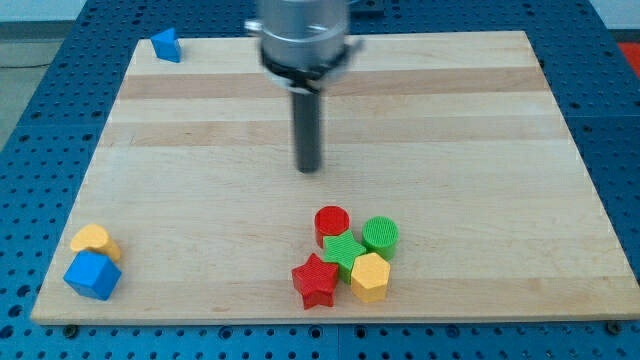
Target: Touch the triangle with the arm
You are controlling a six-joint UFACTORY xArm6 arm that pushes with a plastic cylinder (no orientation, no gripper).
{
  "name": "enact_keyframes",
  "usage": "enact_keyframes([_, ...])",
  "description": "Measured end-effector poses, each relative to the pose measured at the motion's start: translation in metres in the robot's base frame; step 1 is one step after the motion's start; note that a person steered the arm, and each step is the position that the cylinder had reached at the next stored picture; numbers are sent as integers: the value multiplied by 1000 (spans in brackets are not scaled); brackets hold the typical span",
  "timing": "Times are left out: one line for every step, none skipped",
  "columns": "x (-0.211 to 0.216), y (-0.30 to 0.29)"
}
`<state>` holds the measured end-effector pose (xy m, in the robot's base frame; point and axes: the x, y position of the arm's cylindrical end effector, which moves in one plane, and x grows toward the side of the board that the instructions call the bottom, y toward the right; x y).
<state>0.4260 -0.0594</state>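
Observation:
A blue triangle block point(166, 45) sits at the board's top left corner. My tip point(310, 169) passes low over the board's middle, far to the right of and below the triangle, not touching any block. A cluster lies below my tip near the view's bottom: a red cylinder point(332, 223), a green cylinder point(380, 235), a green star point(345, 251), a red star point(316, 281) and a yellow hexagon point(369, 277).
A yellow block point(93, 241) and a blue cube point(93, 275) sit together at the board's bottom left. The wooden board point(480, 120) lies on a blue perforated table point(30, 120).

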Motion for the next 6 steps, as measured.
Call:
enact_keyframes([-53, -70])
enact_keyframes([-106, -117])
enact_keyframes([-146, -159])
enact_keyframes([-170, -196])
enact_keyframes([-207, -223])
enact_keyframes([-235, -222])
